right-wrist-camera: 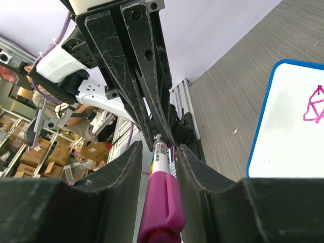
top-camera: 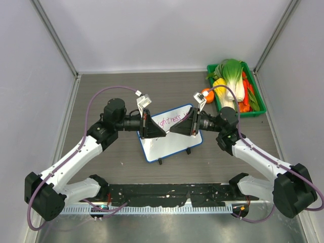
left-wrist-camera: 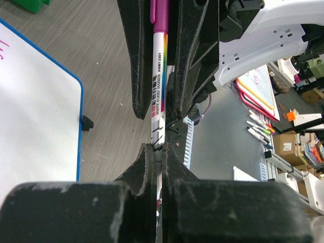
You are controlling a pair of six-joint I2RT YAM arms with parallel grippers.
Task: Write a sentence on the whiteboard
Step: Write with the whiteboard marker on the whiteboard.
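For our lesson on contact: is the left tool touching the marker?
Touching. The left wrist view shows the left tool shut on the marker, with both fingers pressed against its white barrel and no gap on either side.

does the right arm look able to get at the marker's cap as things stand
Probably yes. The right gripper has a finger on each side of the magenta cap, the left gripper clamps the barrel at its other end, and nothing sits between them above the whiteboard. Whether the cap is gripped is unclear.
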